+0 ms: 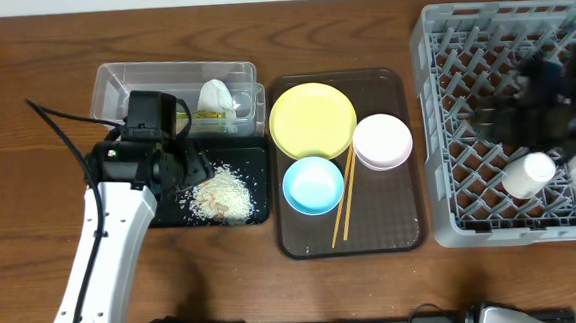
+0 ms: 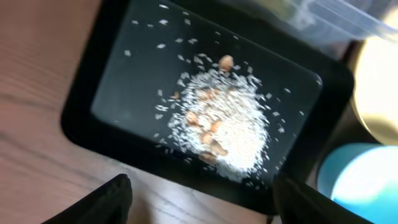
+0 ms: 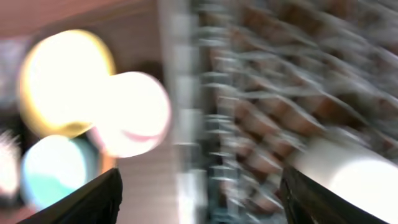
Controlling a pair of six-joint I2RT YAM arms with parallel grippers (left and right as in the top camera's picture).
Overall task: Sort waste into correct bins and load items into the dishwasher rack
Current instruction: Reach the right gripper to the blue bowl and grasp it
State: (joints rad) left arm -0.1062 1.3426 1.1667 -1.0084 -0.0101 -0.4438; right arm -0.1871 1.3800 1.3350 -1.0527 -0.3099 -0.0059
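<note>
Hovering over the shallow black rectangular tray (image 1: 251,162), the left gripper (image 2: 202,199) has its fingers spread and empty. Loose whitish rice-like scraps (image 1: 222,196) lie heaped in that tray. A crumpled white paper napkin (image 1: 215,94) and a green-and-orange wrapper (image 1: 208,116) sit in the clear rectangular plastic tub (image 1: 113,87). The round yellow plate (image 1: 312,120), light blue bowl (image 1: 312,184), pale pink-white bowl (image 1: 382,141) and thin wooden chopsticks (image 1: 344,203) rest on the brown serving tray (image 1: 396,215). The right gripper (image 3: 199,193), blurred, is spread and empty above the large grey lattice rack (image 1: 439,172), where the small white cup (image 1: 527,175) lies.
</note>
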